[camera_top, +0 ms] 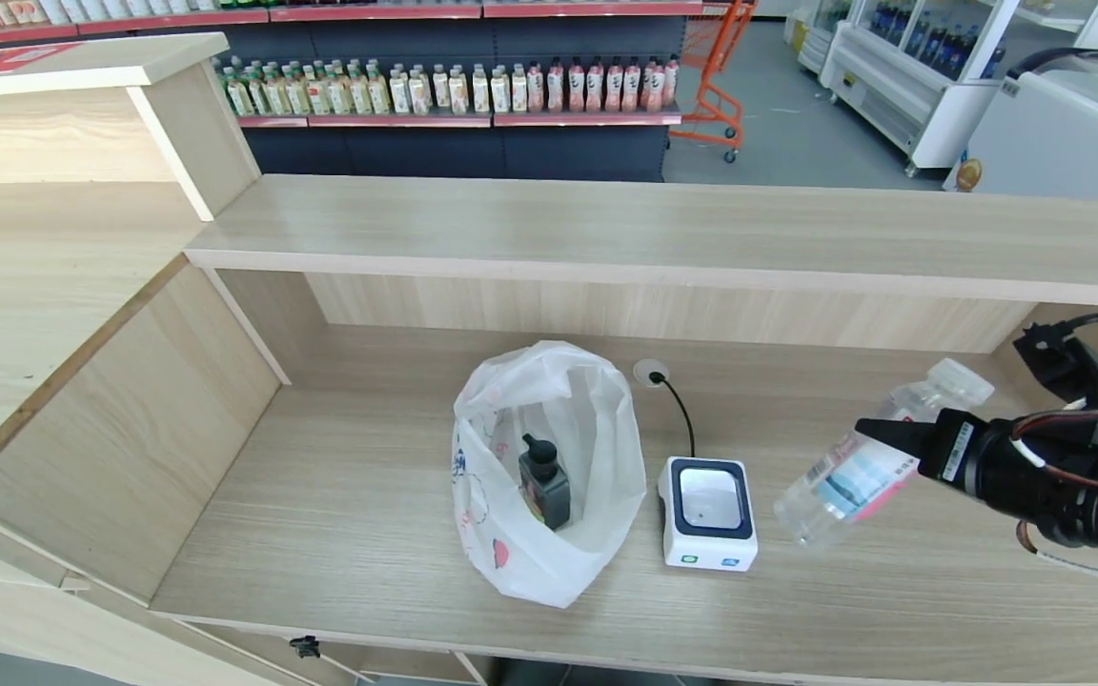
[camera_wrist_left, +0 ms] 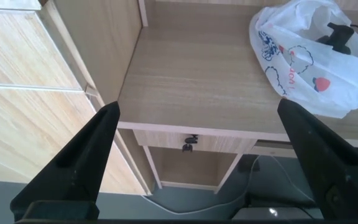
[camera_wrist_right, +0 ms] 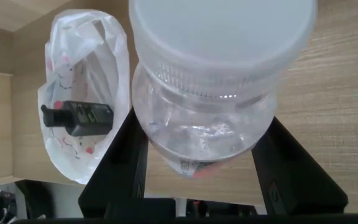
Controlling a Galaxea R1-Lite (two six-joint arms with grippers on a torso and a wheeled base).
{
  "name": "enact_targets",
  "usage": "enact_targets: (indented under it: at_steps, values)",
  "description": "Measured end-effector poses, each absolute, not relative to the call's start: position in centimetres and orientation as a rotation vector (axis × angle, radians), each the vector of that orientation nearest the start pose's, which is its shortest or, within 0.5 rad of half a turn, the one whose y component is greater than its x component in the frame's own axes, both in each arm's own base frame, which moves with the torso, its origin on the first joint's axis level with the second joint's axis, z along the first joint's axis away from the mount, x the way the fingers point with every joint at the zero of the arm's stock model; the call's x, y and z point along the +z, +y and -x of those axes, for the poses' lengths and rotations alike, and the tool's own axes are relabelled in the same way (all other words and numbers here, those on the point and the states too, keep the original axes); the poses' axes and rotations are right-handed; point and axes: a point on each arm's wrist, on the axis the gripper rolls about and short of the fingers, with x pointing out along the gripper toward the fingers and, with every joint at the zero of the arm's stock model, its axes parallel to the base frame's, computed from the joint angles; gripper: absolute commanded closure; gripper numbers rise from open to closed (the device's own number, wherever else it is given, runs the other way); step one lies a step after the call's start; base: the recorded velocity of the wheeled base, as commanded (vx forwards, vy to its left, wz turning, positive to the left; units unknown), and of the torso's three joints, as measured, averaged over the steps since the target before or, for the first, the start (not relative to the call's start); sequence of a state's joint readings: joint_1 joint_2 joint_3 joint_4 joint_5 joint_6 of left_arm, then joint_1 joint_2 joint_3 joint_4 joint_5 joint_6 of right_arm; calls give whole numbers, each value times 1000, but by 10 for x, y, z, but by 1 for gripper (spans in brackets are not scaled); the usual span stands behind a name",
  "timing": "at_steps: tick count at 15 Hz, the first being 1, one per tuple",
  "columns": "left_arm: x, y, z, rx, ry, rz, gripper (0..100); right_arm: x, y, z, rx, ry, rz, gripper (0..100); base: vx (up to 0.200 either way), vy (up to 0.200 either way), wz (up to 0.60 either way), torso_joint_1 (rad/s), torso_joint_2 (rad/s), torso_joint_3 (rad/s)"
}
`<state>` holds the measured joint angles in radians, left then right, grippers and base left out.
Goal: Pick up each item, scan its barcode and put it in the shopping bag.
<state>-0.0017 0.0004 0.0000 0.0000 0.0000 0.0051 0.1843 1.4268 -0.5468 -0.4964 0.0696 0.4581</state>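
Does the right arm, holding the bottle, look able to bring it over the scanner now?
Probably yes. The bottle in the right gripper hangs beside the scanner, with only counter between them; the bag stands on the scanner's other side, out of the way.

The right gripper (camera_top: 881, 450) clamps the bottle (camera_top: 849, 476), forearm roughly level, it seems; left gripper (camera_wrist_left: 197, 158) spread wide
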Motion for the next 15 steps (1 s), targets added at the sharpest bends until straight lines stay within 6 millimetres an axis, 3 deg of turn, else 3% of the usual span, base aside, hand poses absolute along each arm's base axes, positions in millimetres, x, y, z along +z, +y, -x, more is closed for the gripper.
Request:
enact_targets:
  at_steps: [5, 9, 15]
  values:
    - [75, 0, 23, -2, 0, -5, 0, 182, 69, -241, 172, 466, -384, 100, 0, 0, 0, 0, 0, 0]
    - [75, 0, 23, -1, 0, -4, 0, 164, 80, -249, 152, 591, -345, 100, 0, 0, 0, 0, 0, 0]
    - [75, 0, 23, -2, 0, -5, 0, 152, 87, -264, 131, 632, -331, 100, 0, 0, 0, 0, 0, 0]
